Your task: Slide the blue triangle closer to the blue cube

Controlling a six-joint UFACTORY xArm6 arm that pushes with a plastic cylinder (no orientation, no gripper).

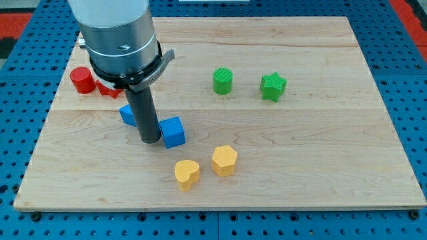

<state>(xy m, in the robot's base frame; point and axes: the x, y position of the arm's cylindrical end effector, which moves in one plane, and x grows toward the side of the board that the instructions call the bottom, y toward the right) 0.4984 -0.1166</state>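
Blue plastic shows just left of the rod: the blue triangle (126,115) lies on the wooden board (300,167), mostly hidden, so its pointing and long axis cannot be told. My tip (150,140) holds nothing, standing between it and the blue cube (173,131), touching or nearly touching the cube's left face.

No text, label, brand, number or sign could be read anywhere in the camera view: the table (280,167) was plain wood, and the coloured blocks and the arm's metal housing (117,33) bore no legible markings.
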